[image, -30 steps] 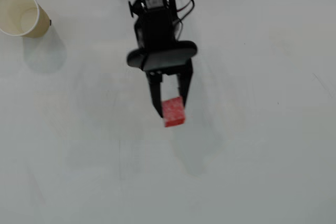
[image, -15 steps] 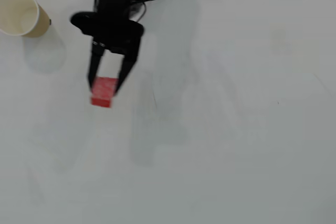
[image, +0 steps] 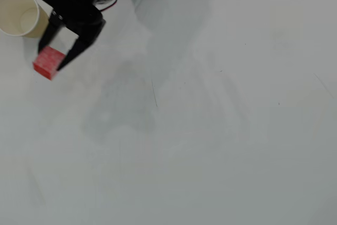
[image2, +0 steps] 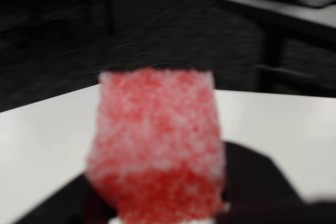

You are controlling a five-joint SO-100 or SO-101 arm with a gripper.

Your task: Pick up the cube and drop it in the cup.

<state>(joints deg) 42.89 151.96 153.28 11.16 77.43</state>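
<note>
In the overhead view my black gripper [image: 50, 61] is shut on the small red cube [image: 48, 62], which hangs between the two fingertips above the white table. The beige cup [image: 21, 13] stands upright at the far left top, just up and left of the cube, its pale inside showing. The wrist view is filled by the cube [image2: 157, 145], red with whitish speckles, blurred, with dark finger parts at the bottom edge. The cup is out of view there.
The white table [image: 210, 130] stretches wide to the right and below the arm, bare except for faint shadows. Cables run along the arm at the top edge. The wrist view shows the table's far edge and a dark room with another table beyond.
The arm has swung left and up across the table, carrying the cube from the middle to just beside the cup. The grip stayed shut throughout.
</note>
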